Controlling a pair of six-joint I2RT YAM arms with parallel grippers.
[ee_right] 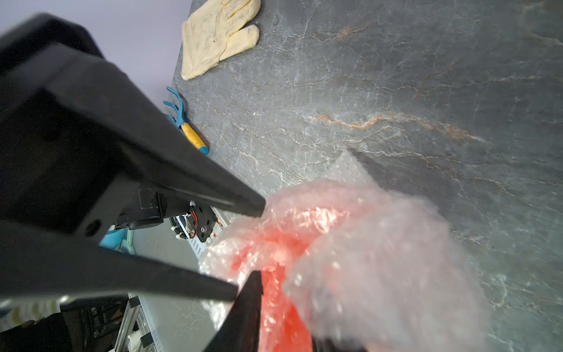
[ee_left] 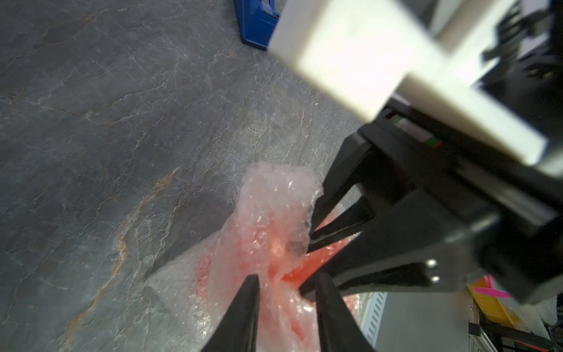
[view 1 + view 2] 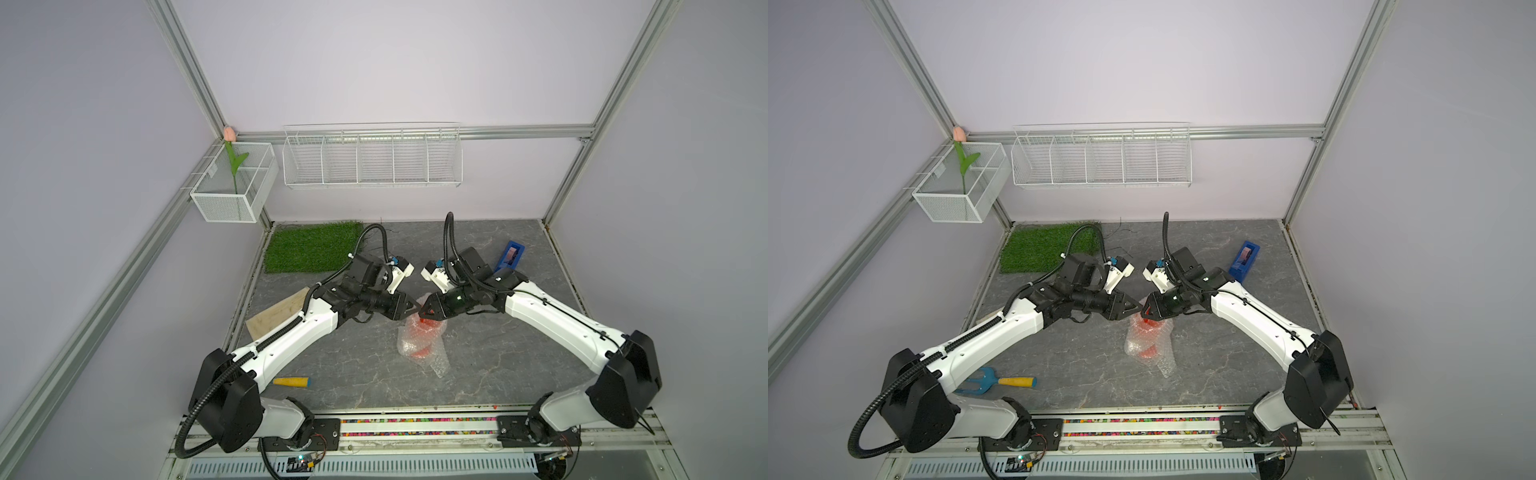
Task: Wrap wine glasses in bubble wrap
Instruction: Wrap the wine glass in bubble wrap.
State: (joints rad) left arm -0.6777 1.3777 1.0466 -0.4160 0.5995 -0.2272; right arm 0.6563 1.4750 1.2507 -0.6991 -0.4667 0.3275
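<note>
Goblet (image 3: 423, 352): a red-orange plastic goblet is seen just below the middle of the frame in both top views, on the grey surface (image 3: 332, 365). One end is pointed up the frame toward the two hands. Whether that end is lifted off the surface cannot be told.
Bubble wrap (image 3: 434, 365): the clear sheet is bunched loosely round the goblet, and a free tail trails toward the lower edge of the frame. The bundle is not yet closed up.
Handling: the goblet is judged light, stiff and smooth, so it is likely to slip or roll inside the film. The bubble wrap is soft and springy and apt to unfold once released. Hold is best taken on the cup through the film, and on a free edge of the sheet.
Right hand (image 3: 424, 312): the fingers are set narrow at the goblet's upper end, with red plastic and film between them. No grip on the goblet is judged to be held yet.
Left hand (image 2: 288, 275): the fingers stand partly apart, tips at the crumpled edge of the wrap. Nothing is seen clamped.
Around: a grass mat (image 3: 311, 247) lies upper left, a blue tape dispenser (image 3: 510, 255) upper right, and a glove (image 1: 217, 36) and hand rake (image 3: 1013, 380) at the left. All are well apart from the bundle.
In the way: the hands meet almost tip to tip above the bundle, so each is judged the other's nearest obstacle.
</note>
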